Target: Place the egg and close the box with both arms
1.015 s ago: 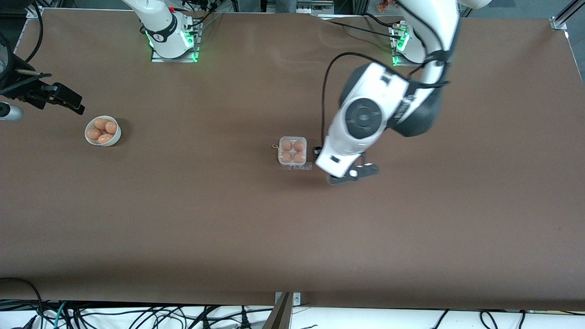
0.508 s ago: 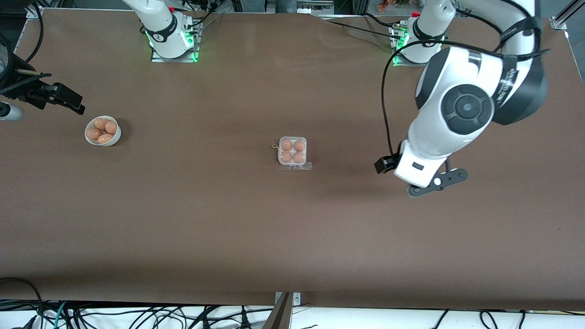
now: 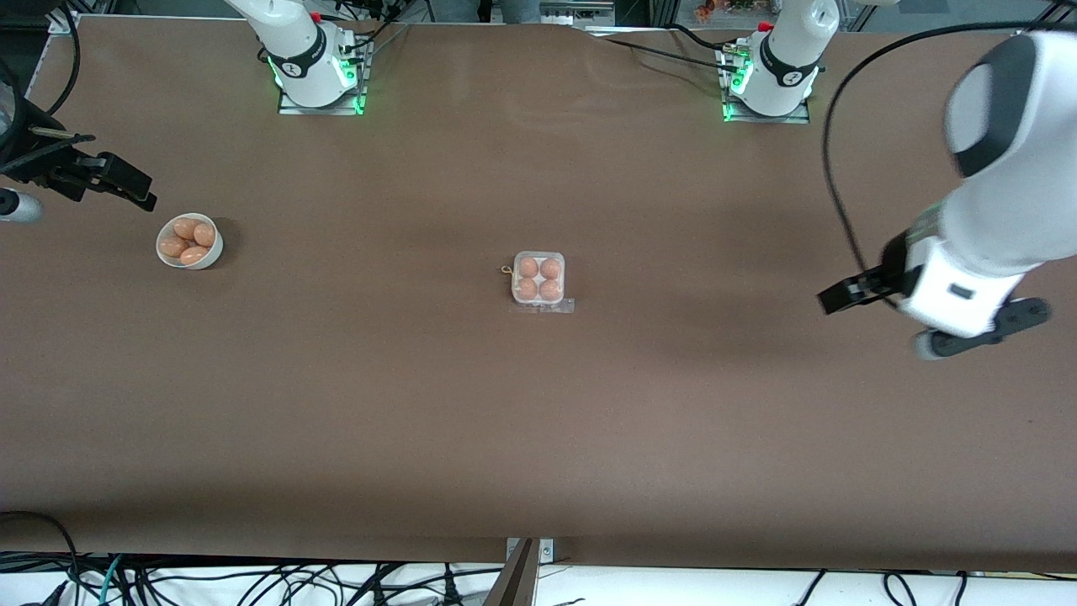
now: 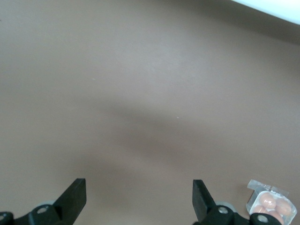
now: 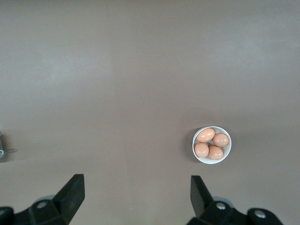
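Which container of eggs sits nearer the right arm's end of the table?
The round white bowl of loose eggs; the square egg box sits mid-table.

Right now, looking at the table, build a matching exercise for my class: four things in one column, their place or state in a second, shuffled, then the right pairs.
Column one:
1. box
2. bowl
3. left gripper
4. right gripper

Column two:
A. white and round, holding four eggs, toward the right arm's end
B. open and empty, over bare table at the left arm's end
C. mid-table, four eggs under its clear lid
D. open and empty, up above the table near the bowl

Pairs: 1-C, 2-A, 3-B, 4-D
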`<state>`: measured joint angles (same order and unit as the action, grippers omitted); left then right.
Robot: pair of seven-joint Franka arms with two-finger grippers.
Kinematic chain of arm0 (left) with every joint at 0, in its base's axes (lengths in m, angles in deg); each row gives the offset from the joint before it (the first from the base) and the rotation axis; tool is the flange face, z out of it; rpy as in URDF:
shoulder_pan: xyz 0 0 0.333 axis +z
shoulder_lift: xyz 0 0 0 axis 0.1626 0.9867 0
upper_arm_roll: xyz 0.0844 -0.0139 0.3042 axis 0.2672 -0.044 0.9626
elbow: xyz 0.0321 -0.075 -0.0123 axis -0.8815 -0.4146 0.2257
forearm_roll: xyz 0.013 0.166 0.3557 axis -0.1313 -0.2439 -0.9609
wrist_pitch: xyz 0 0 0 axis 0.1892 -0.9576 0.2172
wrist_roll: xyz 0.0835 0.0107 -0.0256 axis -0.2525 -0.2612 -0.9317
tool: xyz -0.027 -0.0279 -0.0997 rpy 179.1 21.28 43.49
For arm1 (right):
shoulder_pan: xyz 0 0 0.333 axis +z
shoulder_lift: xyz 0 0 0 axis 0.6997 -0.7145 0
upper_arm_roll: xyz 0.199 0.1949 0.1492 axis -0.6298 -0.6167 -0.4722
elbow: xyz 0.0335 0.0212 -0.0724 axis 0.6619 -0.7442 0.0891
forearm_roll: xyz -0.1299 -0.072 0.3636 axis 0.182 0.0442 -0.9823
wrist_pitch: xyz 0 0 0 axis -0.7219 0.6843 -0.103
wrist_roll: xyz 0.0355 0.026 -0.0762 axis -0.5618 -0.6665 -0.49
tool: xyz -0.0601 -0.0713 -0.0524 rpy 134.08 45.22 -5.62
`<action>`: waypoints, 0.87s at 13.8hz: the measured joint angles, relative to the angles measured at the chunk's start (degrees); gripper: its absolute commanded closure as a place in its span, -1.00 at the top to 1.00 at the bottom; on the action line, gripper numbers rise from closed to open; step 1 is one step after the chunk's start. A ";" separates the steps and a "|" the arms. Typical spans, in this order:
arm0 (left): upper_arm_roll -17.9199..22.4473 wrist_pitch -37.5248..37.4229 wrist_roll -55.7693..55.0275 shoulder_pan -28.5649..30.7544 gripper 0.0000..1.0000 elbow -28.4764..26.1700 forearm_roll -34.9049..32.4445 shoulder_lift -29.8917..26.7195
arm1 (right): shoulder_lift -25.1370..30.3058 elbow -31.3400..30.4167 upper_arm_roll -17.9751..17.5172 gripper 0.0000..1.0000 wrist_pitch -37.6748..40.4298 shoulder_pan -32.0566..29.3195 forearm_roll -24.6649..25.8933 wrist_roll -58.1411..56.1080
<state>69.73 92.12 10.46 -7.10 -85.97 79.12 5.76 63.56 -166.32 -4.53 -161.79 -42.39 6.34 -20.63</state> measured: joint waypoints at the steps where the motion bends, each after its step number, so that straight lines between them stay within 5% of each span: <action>1: -2.01 -0.29 1.92 3.45 1.00 -1.03 -0.01 -1.73 | 0.00 0.00 0.00 1.00 0.00 0.00 0.00 0.00; 4: -7.26 -0.78 6.60 12.55 1.00 -6.87 -0.02 -7.90 | 0.00 0.01 0.00 1.00 0.00 0.00 -0.01 0.00; 12: -9.96 5.45 7.82 13.55 1.00 -27.25 -0.02 -20.07 | 0.00 0.01 0.00 1.00 0.00 0.00 -0.02 0.00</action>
<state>59.77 97.56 18.27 6.45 -113.21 79.10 -14.31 63.55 -166.31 -4.52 -161.80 -42.38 6.32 -20.63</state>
